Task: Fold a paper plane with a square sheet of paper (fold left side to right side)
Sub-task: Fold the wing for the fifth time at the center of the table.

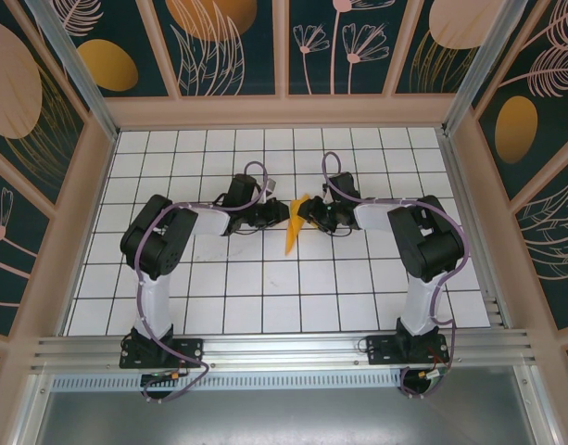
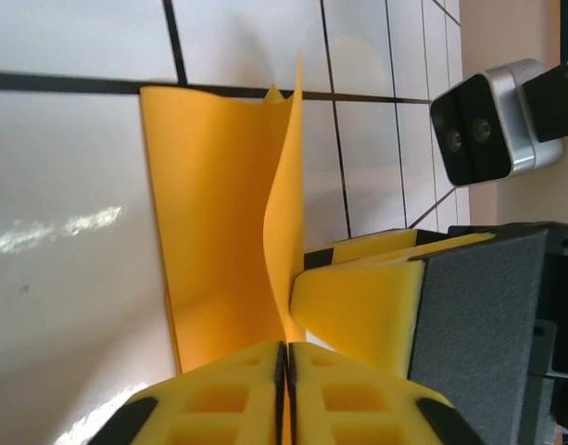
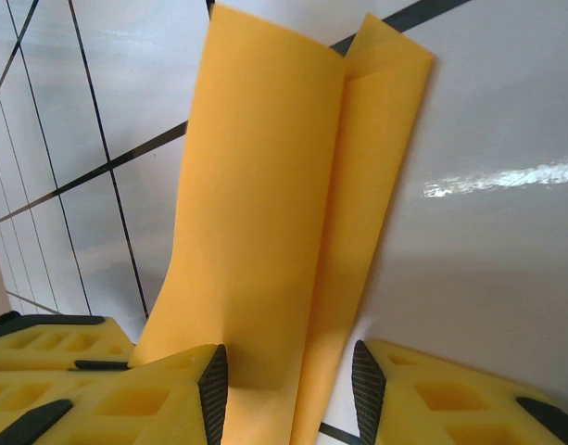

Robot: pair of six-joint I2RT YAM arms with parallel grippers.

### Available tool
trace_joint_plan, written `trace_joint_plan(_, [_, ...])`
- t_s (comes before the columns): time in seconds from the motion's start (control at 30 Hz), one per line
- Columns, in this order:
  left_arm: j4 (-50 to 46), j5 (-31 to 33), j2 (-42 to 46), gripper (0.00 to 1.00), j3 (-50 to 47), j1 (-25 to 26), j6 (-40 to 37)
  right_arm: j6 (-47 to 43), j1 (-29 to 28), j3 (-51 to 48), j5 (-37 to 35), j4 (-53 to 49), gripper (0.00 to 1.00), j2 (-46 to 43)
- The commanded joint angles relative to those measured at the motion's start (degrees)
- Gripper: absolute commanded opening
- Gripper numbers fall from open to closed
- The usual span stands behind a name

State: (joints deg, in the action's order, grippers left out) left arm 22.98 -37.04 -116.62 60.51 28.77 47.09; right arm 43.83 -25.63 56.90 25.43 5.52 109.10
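The square sheet of paper is folded into a narrow, pointed orange-yellow paper plane (image 1: 292, 237) lying mid-table. In the left wrist view one flap of the paper plane (image 2: 209, 204) stands up on edge and runs down between the closed pads. My left gripper (image 1: 279, 215) (image 2: 285, 357) is shut on that flap from the left. My right gripper (image 1: 309, 215) (image 3: 288, 389) is open, with its fingers (image 3: 214, 389) on either side of the paper plane's (image 3: 265, 185) folded layers. One right finger pad (image 2: 358, 306) sits just beside the raised flap.
The white gridded table (image 1: 265, 287) stretches around both arms. Wooden walls with painted leaves and orange ovals (image 1: 107, 65) enclose it. The right wrist's camera (image 2: 487, 125) sits across from the left gripper. A metal rail (image 1: 284, 348) runs along the near edge.
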Motion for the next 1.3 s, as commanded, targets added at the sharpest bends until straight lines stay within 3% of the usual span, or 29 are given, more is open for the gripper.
trace_joint_plan(0.0, [-1.44, 0.67, -1.87, 0.07, 1.88, -0.17, -1.61, -2.06, -1.27, -1.37, -3.77, -4.63, 0.44, 5.7])
trace_joint_plan(0.17, [-1.82, 1.17, -2.7, 0.0, 2.84, -0.12, -2.54, -2.3, -1.27, -1.47, -3.83, -4.68, 0.44, 5.76])
trace_joint_plan(0.4, [-2.68, 2.03, -3.09, 0.0, 3.47, -0.12, -3.54, -2.77, -0.2, -2.57, -2.27, -1.43, 0.47, 2.19])
trace_joint_plan(0.67, [-2.77, 2.4, -3.44, 0.0, 3.74, -0.12, -3.76, -3.27, 4.62, -2.01, 0.0, -0.59, 0.68, -4.94])
trace_joint_plan(0.9, [-2.77, 2.37, -3.52, 0.0, 3.69, -0.19, -3.69, -3.22, 5.41, 5.92, 0.38, -3.75, 0.84, -0.47])
trace_joint_plan(1.27, [-2.59, 2.08, -3.71, 0.0, 3.74, -0.12, -3.45, -3.71, 4.6, 14.9, -0.12, -7.61, 0.86, 6.35])
